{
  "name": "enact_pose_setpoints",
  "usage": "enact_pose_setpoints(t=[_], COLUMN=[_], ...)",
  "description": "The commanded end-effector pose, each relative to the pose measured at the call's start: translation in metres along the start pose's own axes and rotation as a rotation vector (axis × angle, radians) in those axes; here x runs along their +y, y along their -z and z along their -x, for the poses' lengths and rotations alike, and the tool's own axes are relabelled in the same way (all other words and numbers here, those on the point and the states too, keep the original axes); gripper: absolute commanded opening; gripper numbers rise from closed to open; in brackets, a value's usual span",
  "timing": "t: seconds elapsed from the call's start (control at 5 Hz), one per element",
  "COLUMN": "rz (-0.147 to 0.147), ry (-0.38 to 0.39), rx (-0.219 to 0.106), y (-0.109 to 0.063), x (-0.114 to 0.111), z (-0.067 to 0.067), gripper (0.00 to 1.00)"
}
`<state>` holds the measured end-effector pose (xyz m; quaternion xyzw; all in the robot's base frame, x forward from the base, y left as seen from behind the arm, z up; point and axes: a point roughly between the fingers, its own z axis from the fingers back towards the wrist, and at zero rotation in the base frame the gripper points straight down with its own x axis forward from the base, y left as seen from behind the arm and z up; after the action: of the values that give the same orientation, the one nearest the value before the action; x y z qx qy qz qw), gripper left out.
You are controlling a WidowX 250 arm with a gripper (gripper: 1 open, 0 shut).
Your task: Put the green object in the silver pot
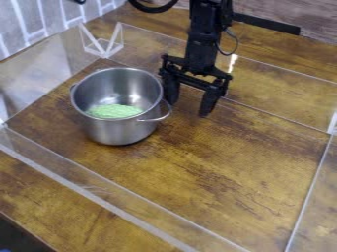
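The silver pot [118,103] stands on the wooden table at the left middle of the camera view. The green object [116,112] lies flat inside it on the bottom. My black gripper [188,98] hangs just right of the pot, fingers pointing down and spread apart, open and empty, with its tips close to the table. One finger [170,91] is next to the pot's right rim.
A clear plastic wall [145,202] runs along the front and left of the wooden table [237,157]. A clear triangular stand [99,41] sits at the back left. A raised clear edge [283,74] crosses behind the gripper.
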<state>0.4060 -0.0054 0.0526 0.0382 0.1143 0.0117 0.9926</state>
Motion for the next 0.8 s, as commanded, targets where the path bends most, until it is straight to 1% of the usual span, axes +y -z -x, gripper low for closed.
enact_pose_setpoints(t=[0.0,0.2,0.4,0.6], rz=[0.019,0.03,0.027,0.025], ry=[0.012,0.052,0.089,0.11], rx=[-0.136,-0.159,-0.167,-0.171], y=[-0.071,-0.079,-0.083,-0.089], x=[0.025,0.024,0.021,0.011], z=[0.004,0.011,0.02,0.022], gripper=[1.0,1.0,1.0,1.0])
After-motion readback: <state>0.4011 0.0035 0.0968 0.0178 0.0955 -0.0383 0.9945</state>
